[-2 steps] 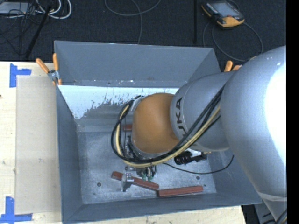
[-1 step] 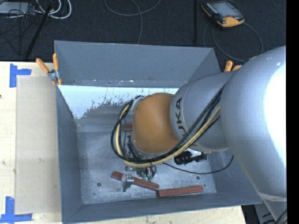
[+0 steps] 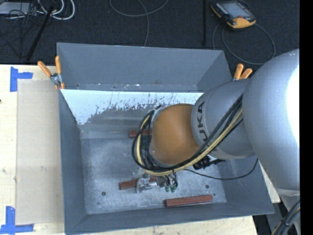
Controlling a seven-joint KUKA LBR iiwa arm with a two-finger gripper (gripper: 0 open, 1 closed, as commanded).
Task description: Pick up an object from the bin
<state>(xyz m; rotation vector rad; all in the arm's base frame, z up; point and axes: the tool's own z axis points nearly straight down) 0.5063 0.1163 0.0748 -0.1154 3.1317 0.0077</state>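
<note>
My gripper sits low over the bin floor, near the front middle, mostly hidden under the arm's orange cover. A short brown bar lies flat on the floor, its right end running in under the gripper. A longer reddish-brown stick lies just in front and to the right of the gripper, close to the front wall. Another small brown piece pokes out behind the cover, near the back slope.
The big arm and its cables cover the right half of the bin. The left part of the grey floor lies bare between the left wall and the short bar.
</note>
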